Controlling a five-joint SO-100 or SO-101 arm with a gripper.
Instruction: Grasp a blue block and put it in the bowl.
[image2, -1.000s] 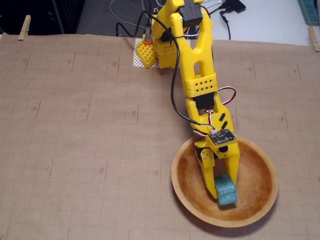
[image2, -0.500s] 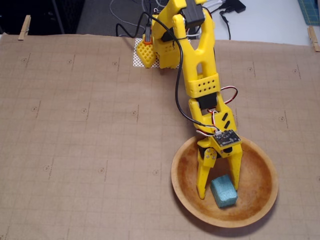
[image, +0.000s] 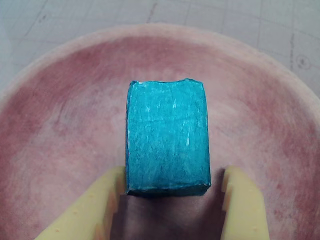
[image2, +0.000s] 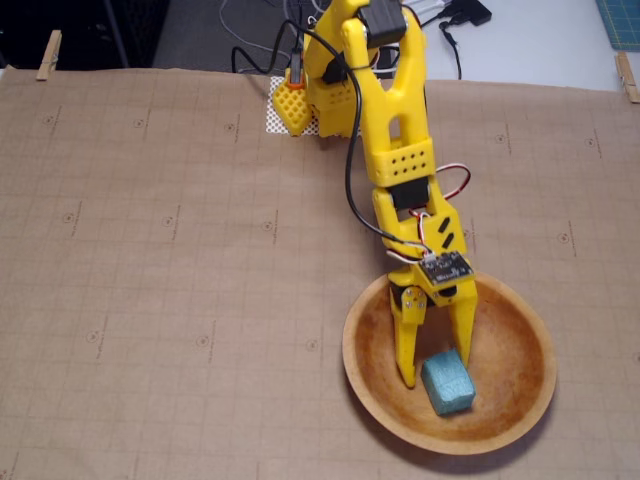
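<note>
The blue block is a small teal foam-like block lying on the floor of the wooden bowl. In the fixed view the block rests in the middle of the bowl. My yellow gripper is open and reaches down into the bowl, one finger on each side of the block's near end. In the wrist view a clear gap shows between the right finger and the block, and the left finger is close beside it. In the fixed view the gripper has its fingertips near the bowl floor.
The bowl sits on a brown gridded paper mat that covers the table. The arm's base stands at the far edge with cables behind it. Clothespins clip the mat at the far corners.
</note>
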